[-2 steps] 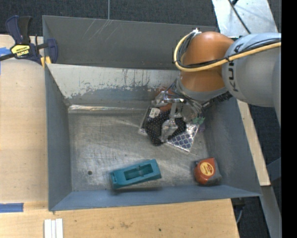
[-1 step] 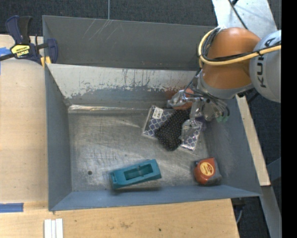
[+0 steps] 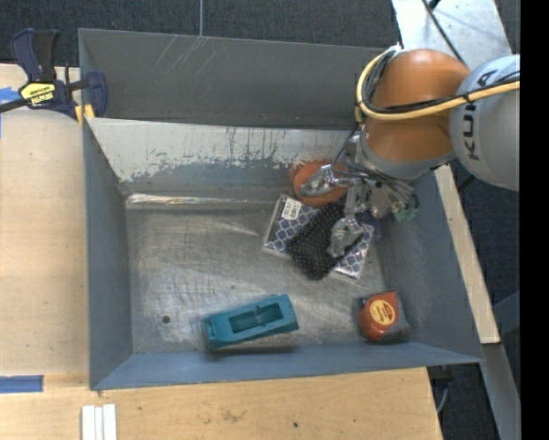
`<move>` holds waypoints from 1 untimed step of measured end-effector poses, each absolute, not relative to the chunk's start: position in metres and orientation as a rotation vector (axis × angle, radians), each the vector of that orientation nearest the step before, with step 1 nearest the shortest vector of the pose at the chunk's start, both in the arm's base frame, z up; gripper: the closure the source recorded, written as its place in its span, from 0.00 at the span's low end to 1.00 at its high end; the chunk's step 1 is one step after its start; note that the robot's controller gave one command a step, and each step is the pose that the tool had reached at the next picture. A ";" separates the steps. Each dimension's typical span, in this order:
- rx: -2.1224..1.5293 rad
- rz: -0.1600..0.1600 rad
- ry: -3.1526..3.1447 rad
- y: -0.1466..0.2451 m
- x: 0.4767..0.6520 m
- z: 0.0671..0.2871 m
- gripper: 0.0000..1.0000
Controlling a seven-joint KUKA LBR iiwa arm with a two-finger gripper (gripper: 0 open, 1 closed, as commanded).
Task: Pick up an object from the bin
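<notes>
I read "KU" on the arm, gripper (image 3: 345, 235) over one black mesh piece (image 3: 311, 243) on one patterned packet (image 3: 287, 220), right-centre of bin, jaw state I cannot tell, one teal tool (image 3: 251, 321), one orange tape measure (image 3: 380, 315).

The pouch (image 3: 297, 225) lies at 3 o'clock in the bin (image 3: 109, 246), the pincer (image 3: 347, 232) above it. The tape measure (image 3: 380, 316) sits at 5 o'clock, the stapler (image 3: 250, 322) at 6.

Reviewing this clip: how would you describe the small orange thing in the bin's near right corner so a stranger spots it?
Take the grey bin and go to its near right corner, below the gripper. There lies an orange tape measure with a round yellow label. It lies alone, unlike the other orange thing at the back wall beside the gripper.
</notes>
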State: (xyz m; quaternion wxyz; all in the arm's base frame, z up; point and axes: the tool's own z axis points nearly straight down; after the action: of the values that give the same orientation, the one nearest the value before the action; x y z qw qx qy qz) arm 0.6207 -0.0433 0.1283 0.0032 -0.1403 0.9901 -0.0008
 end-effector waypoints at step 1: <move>-1.002 0.016 2.969 -0.086 0.615 0.082 0.00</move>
State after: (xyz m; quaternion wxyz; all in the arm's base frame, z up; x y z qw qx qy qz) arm 0.6154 -0.0860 0.0824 0.0041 -0.3198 0.9474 0.0051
